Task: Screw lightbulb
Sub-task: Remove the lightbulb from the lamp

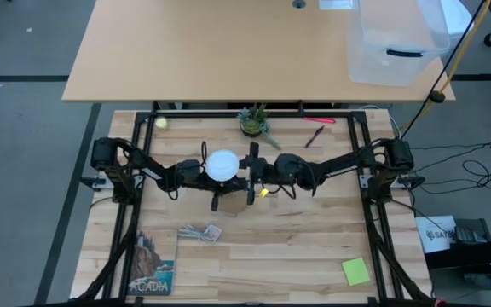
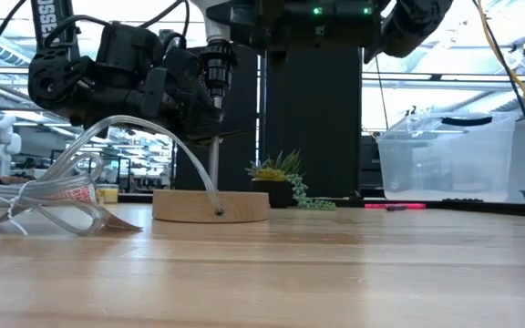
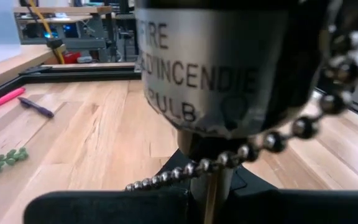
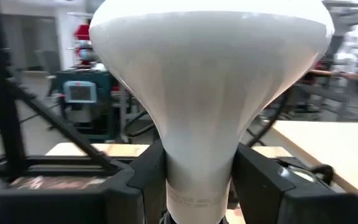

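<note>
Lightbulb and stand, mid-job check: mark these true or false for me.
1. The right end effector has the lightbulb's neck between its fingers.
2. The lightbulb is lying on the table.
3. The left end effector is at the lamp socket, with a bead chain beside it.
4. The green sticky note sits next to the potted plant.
1. True: the right end effector has one finger on each side of the lightbulb neck.
2. False: it is upright above the wooden stand, off the table.
3. True: the left end effector is at the labelled socket, bead chain hanging alongside.
4. False: the sticky note lies at the near right corner, far from the plant.
</note>
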`<state>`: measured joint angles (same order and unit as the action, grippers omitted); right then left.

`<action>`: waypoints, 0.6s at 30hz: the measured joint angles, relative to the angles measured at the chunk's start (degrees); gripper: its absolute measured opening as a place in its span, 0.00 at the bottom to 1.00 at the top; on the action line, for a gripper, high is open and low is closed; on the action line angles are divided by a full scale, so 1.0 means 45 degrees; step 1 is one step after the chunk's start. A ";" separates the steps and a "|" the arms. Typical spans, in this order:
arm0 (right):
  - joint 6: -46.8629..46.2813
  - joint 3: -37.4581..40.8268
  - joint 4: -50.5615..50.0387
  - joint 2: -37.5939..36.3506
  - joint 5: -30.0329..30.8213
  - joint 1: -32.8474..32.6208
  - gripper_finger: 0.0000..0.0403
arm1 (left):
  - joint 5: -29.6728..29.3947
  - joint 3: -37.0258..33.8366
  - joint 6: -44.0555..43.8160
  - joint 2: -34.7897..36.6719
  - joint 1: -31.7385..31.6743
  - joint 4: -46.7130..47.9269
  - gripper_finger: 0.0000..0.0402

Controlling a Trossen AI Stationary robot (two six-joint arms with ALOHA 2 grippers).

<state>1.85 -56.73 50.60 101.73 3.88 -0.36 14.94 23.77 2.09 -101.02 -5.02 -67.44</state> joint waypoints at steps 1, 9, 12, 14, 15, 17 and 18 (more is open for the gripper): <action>0.0046 0.0000 -0.0018 0.0000 -0.0492 0.0131 0.36 | 0.0149 0.0000 0.0045 0.0003 0.0000 0.0000 0.06; 0.0086 -0.0029 -0.0081 0.0020 -0.4609 0.1384 0.38 | 0.0975 0.0040 0.0055 0.0003 0.0000 0.0058 0.06; 0.0028 -0.0025 0.0146 0.0048 -0.6167 0.1809 0.37 | 0.1346 0.0049 0.0083 -0.0002 0.0000 0.0123 0.06; -0.0126 -0.0024 0.0307 0.0071 -0.6775 0.1998 0.37 | 0.1372 0.0053 0.0067 -0.0002 0.0000 0.0131 0.06; -0.0126 -0.0020 0.0369 0.0074 -0.7000 0.2062 0.37 | 0.1385 0.0054 0.0073 -0.0002 0.0000 0.0140 0.06; -0.0188 -0.0019 0.0549 0.0093 -0.7368 0.2175 0.37 | 0.1430 0.0063 0.0089 -0.0002 0.0005 0.0151 0.06; -0.0208 -0.0035 0.0592 0.0099 -0.7562 0.2222 0.37 | 0.1446 0.0063 0.0147 -0.0002 0.0010 0.0151 0.06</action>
<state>0.91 -56.89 53.27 102.18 -30.15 9.64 21.45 24.05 2.75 -101.03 -4.97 -66.76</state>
